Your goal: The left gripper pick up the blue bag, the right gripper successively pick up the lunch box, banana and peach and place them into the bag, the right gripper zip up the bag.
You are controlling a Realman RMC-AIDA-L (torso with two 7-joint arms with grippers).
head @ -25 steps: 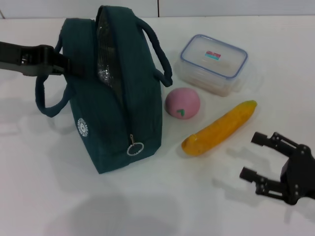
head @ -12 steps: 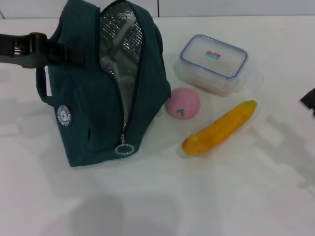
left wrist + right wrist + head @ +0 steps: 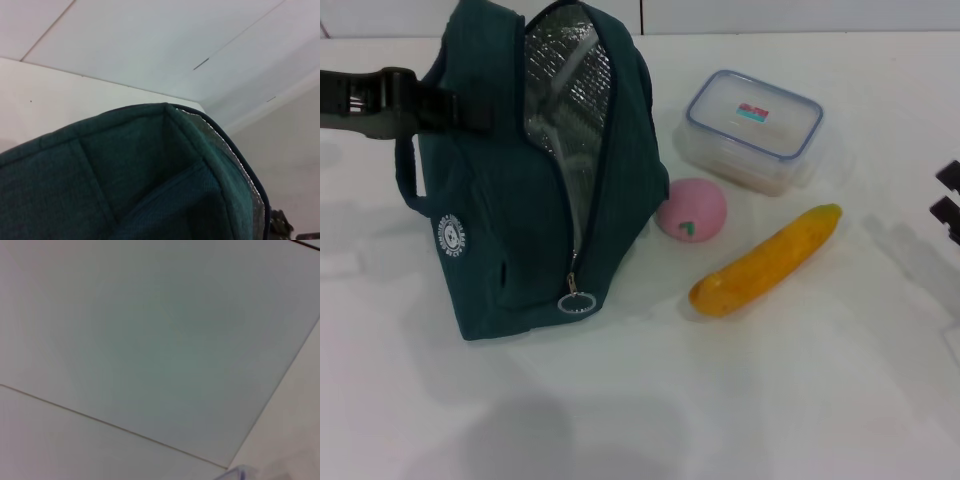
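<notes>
We've got the peach [image 3: 691, 210] just beside the blue bag [image 3: 510, 220], banana [image 3: 766, 260] and lunch box [image 3: 753, 129] nearby. Bag's unzipped, silver lining showing; left gripper [image 3: 450, 108] clenched on it. Right gripper [image 3: 948, 195]: open and empty.

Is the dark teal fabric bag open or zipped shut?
Open: the dark teal fabric bag gapes, showing its silver quilted lining.

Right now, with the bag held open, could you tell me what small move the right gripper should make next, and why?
Probably swing the right gripper in from the table's right edge toward the lunch box. The left gripper holds the blue bag up with its silver lining showing, while the box, peach and banana lie outside on the table.
</notes>
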